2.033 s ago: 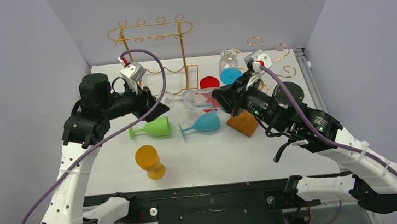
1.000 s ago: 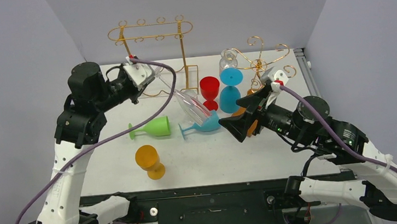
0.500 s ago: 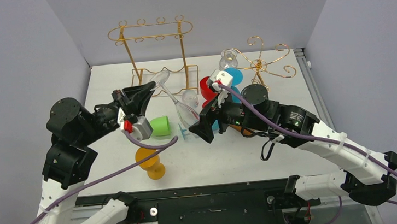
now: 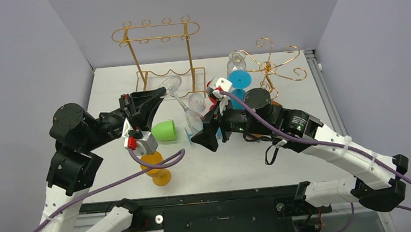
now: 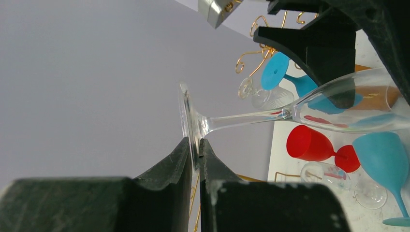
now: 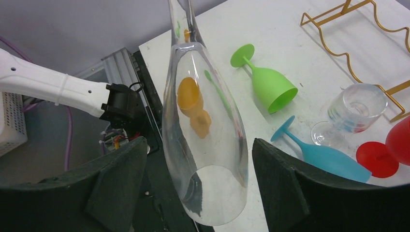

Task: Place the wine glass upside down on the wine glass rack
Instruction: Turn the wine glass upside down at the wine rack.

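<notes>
This is looking like a robotics lab: plain grey panels (image 4: 10, 55) are enclosing a white surface (image 4: 225, 162), and two cabled arms (image 4: 61, 202) are sitting bolted at six o'clock.

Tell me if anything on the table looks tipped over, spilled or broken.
Two glasses lie tipped on their sides on the table: the green glass and the blue glass. Nothing looks spilled or broken.

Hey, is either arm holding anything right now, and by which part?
The left gripper pinches the clear wine glass by the edge of its foot. The right gripper is open around the bowl, not gripping.
</notes>
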Available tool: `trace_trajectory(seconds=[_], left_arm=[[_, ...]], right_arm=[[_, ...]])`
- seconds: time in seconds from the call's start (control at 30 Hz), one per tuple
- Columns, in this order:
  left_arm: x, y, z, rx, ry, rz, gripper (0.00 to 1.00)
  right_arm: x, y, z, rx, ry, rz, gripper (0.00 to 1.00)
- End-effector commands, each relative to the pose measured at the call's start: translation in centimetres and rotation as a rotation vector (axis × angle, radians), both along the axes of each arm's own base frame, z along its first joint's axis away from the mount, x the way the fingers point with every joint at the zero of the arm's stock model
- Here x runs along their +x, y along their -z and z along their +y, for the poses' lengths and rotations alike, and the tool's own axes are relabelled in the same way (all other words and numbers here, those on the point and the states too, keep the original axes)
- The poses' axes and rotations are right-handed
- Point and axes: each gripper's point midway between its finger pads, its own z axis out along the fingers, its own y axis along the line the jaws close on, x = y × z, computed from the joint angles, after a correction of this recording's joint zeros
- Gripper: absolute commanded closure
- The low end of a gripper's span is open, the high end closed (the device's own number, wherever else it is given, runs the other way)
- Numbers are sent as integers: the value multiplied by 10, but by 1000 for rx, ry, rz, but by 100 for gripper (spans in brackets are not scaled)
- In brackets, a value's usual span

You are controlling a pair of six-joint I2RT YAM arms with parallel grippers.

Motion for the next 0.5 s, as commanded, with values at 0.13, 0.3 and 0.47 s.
trace_trajectory(seconds=[0.13,0.3,0.47], left_arm=[[-19,-35,1,-68,51,-130,100],[-20,-43,4,-115,40,-142,100],[-20,-52,7,-196,28,-150,45]], right_arm=[[8,2,10,23,2,-7,53],[28,2,-9,37,143,-70,77],[42,-5,-37,70,281,-148,87]])
